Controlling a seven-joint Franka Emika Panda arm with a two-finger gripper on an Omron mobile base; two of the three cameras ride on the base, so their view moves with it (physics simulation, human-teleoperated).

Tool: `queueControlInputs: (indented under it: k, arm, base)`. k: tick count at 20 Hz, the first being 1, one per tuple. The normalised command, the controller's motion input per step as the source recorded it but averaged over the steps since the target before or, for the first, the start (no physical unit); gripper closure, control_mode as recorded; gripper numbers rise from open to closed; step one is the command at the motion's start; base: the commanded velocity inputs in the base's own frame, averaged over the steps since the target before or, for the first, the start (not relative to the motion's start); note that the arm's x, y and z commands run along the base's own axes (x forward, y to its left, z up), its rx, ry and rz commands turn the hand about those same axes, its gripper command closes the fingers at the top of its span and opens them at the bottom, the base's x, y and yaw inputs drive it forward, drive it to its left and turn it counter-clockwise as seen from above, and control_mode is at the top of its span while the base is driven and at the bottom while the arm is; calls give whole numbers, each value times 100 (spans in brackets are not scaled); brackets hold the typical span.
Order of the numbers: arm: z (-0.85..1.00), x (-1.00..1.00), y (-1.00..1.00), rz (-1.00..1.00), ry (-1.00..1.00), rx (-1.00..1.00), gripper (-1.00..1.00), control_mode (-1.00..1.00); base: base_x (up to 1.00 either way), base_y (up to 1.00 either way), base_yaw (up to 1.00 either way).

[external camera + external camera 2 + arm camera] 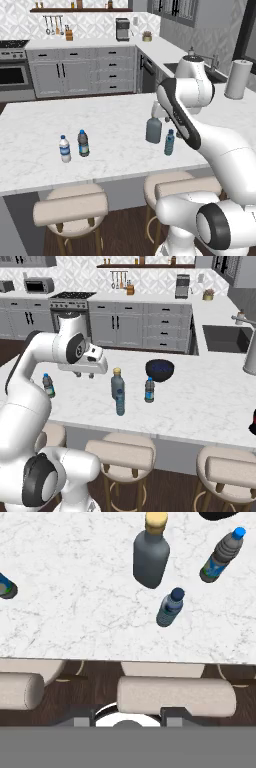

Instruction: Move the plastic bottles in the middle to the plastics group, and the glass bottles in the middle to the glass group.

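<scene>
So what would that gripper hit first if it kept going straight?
The gripper would probably meet bare counter near its front edge; depth is unclear, so it might be the stool below.

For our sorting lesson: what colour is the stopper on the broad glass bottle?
Tan, on the grey-blue glass bottle; clearest in the hand view.
</scene>
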Motion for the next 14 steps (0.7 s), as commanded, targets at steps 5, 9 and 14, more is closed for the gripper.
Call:
queueControlInputs:
  k: [5,9,14]
  arm:
    - [0,11,-11,0,0,0,-100,-100]
    - [10,25,-23,0,0,2,-100,-100]
    - [24,20,-27,0,0,11,-100,-100]
  base:
    - [0,0,0]
    - [0,0,0]
    - [0,0,0]
